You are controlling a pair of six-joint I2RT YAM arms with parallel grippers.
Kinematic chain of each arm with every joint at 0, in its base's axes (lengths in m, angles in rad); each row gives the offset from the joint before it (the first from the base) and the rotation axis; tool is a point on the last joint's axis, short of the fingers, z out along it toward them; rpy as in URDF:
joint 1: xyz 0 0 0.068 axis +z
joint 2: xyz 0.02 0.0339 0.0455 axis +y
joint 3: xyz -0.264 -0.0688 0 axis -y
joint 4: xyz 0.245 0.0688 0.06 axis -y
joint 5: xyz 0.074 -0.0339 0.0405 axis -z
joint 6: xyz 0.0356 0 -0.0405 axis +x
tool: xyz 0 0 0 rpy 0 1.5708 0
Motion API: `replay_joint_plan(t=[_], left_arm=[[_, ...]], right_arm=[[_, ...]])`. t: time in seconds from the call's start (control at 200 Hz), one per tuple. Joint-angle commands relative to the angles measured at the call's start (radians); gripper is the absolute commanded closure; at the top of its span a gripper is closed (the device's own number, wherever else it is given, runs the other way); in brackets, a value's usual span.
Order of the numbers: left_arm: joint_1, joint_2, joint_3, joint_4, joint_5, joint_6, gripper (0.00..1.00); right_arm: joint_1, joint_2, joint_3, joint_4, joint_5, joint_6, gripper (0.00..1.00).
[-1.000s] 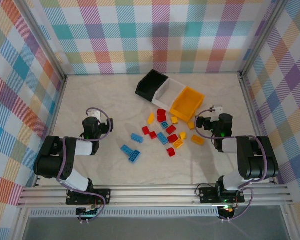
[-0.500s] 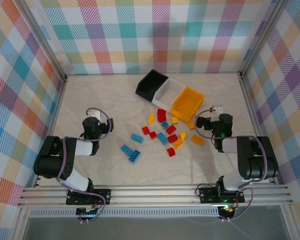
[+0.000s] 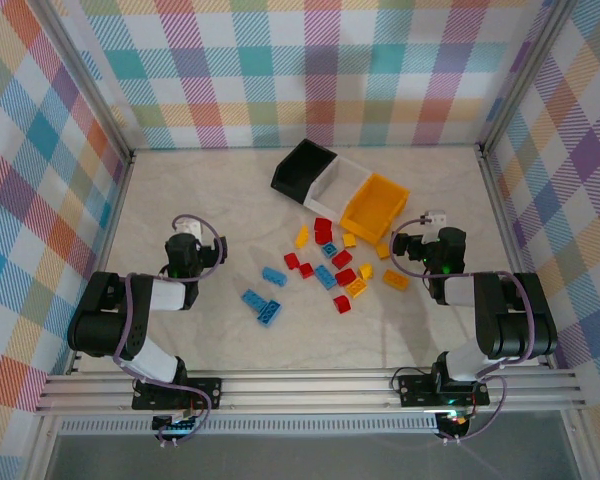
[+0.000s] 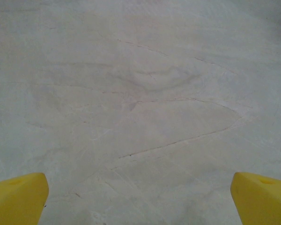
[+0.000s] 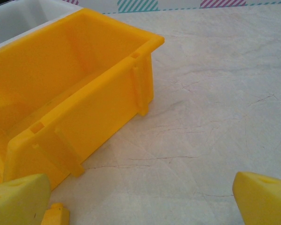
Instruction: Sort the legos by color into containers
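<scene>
yellow bin: cut by left edge | white bin: mostly out of frame | yellow lego: cut by bottom edge

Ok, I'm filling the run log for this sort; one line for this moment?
left gripper open over table | right gripper open near yellow-orange bin | legos loose on table, unsorted

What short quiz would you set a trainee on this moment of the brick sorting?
1. True or false: the left gripper is shut.
2. Which bin stands in the middle of the row of three? A black, B white, C yellow.
3. Fill in: the bin closest to the right gripper is the ___ one.
Key: 1 false, it is open over bare table. 2 B, the white bin. 3 yellow; the yellow bin sits just ahead of that gripper.
</scene>
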Motion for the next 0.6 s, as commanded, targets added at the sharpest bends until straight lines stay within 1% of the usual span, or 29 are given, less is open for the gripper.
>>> replay_joint_plan(t=[0.0,0.03,0.055,0.11,0.155,0.23,0.27,0.325,0.38,0.435,0.48,0.54,0.595], left_arm=[[0.007,-0.051,0.124,-0.206,-0.014,-0.031,0.00],[0.008,-0.055,0.181,-0.303,-0.033,-0.046,0.00],[0.008,-0.055,0.206,-0.351,-0.034,-0.050,0.00],[0.008,-0.078,0.212,-0.372,-0.007,-0.042,0.00],[0.008,-0.113,0.207,-0.393,-0.032,-0.068,0.00],[0.008,-0.189,0.211,-0.469,-0.107,-0.155,0.00],[0.008,-0.229,0.228,-0.530,-0.137,-0.219,0.00],[0.008,-0.276,0.266,-0.647,-0.149,-0.292,0.00],[0.008,-0.302,0.337,-0.806,-0.162,-0.381,0.00],[0.008,-0.297,0.425,-0.968,-0.151,-0.433,0.00],[0.008,-0.280,0.494,-1.098,-0.116,-0.439,0.00],[0.007,-0.252,0.581,-1.218,-0.078,-0.456,0.00],[0.006,-0.244,0.632,-1.292,-0.051,-0.489,0.00]], right_arm=[[-0.006,-0.016,0.033,-0.029,0.038,0.032,0.00],[-0.006,-0.025,0.043,-0.056,0.047,0.036,0.00],[-0.006,-0.037,0.052,-0.079,0.053,0.038,0.00],[-0.007,-0.064,0.077,-0.143,0.073,0.044,0.00],[-0.006,-0.090,0.098,-0.221,0.091,0.050,0.00],[-0.006,-0.134,0.152,-0.338,0.108,0.064,0.00],[-0.006,-0.158,0.190,-0.420,0.128,0.107,0.00],[-0.011,-0.177,0.261,-0.553,0.141,0.196,0.00],[-0.012,-0.174,0.351,-0.712,0.142,0.258,0.00],[-0.012,-0.151,0.451,-0.859,0.137,0.301,0.00],[-0.013,-0.125,0.522,-0.958,0.121,0.326,0.00],[-0.014,-0.090,0.603,-1.051,0.098,0.376,0.00],[-0.013,-0.057,0.667,-1.110,0.051,0.405,0.00]])
